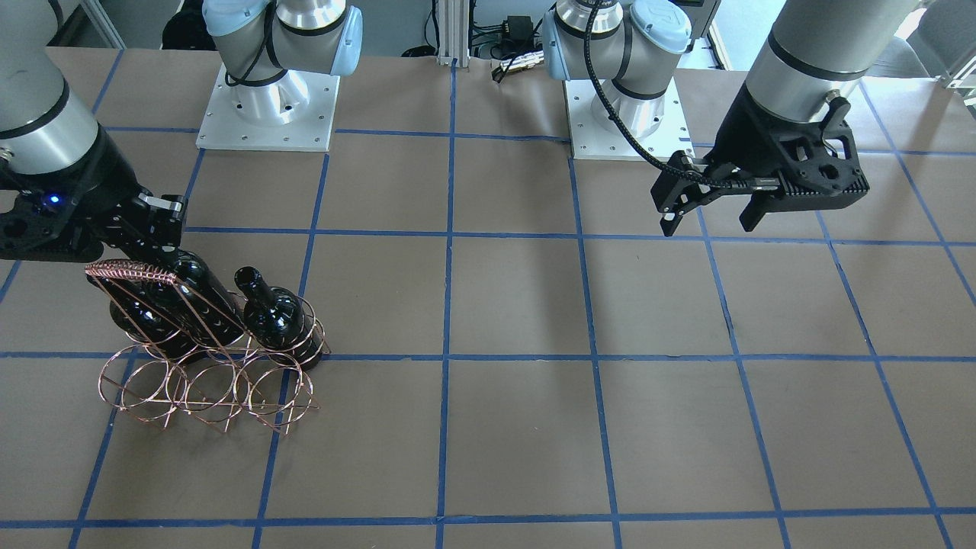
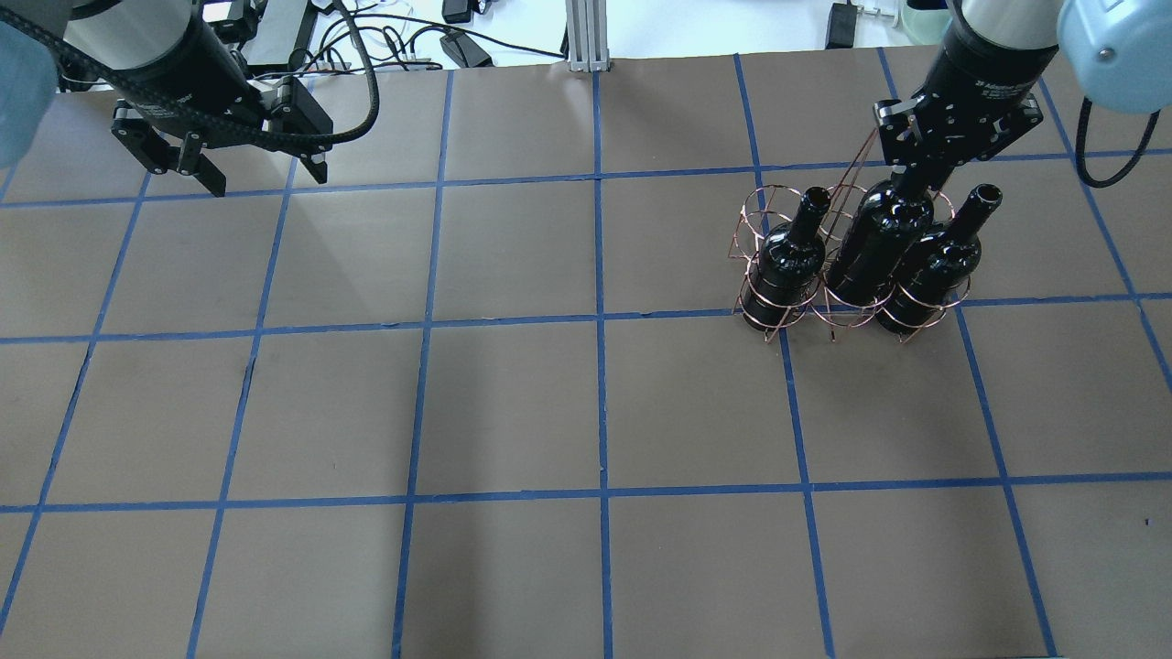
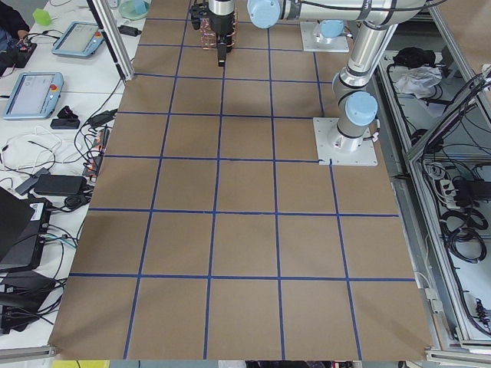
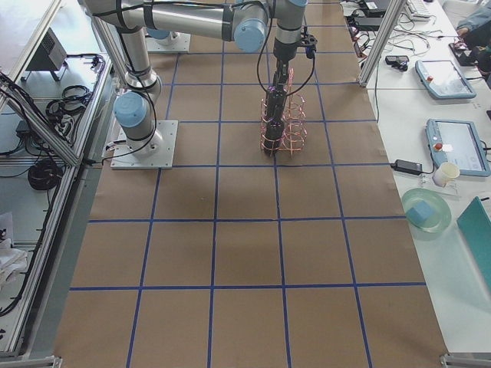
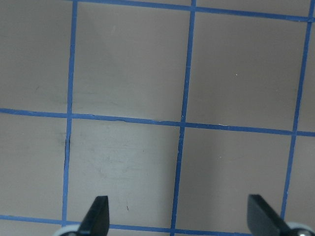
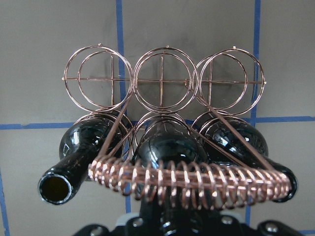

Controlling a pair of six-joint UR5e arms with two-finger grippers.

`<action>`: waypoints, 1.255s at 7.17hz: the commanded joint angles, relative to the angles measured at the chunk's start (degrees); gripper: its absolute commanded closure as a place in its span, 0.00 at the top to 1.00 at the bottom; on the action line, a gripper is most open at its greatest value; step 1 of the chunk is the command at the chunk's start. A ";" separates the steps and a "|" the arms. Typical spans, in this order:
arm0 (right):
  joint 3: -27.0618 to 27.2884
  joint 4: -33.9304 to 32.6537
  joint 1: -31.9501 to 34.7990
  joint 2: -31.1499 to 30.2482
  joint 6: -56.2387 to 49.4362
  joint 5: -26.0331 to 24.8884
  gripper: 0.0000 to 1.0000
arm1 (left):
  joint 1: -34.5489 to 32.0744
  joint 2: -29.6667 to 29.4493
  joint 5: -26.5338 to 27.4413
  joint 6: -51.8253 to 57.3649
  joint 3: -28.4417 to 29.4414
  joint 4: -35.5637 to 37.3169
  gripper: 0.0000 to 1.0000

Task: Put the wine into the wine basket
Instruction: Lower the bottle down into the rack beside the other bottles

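The copper wire wine basket stands on the table, and its coiled handle fills the right wrist view. Three black wine bottles stand in its row of rings nearer the robot. My right gripper is shut on the neck of the middle wine bottle, which sits in the middle ring and looks a little higher than its neighbours. The same bottle shows in the right wrist view. The three rings of the far row are empty. My left gripper is open and empty above bare table.
The brown table has a blue tape grid. The two arm bases stand at the robot's side. Cables and a post lie beyond the far edge. Tablets and a bowl sit on a side bench.
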 commanded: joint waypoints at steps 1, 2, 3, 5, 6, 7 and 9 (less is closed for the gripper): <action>2.37 -2.26 0.00 0.10 0.10 -0.01 0.00 | -0.23 0.25 0.01 0.00 -0.01 -0.25 1.00; 2.55 -2.18 0.00 0.19 0.18 0.08 0.00 | -0.23 0.25 0.01 0.00 -0.01 -0.25 1.00; 3.08 -2.18 0.09 0.71 0.97 0.08 0.00 | -0.23 0.34 0.01 0.00 -0.01 -0.25 1.00; 3.70 -3.41 0.26 1.77 0.98 0.08 0.00 | -0.23 0.95 0.36 0.09 0.07 -1.38 1.00; 3.79 -3.50 0.61 1.94 0.89 0.08 0.00 | -0.15 1.04 0.36 0.09 0.07 -1.48 1.00; 3.79 -3.50 0.62 2.12 0.98 0.08 0.00 | -0.06 1.04 0.36 0.09 0.07 -1.48 1.00; 4.31 -3.41 0.62 2.12 0.89 0.08 0.00 | -0.06 0.95 0.27 0.09 0.07 -1.48 1.00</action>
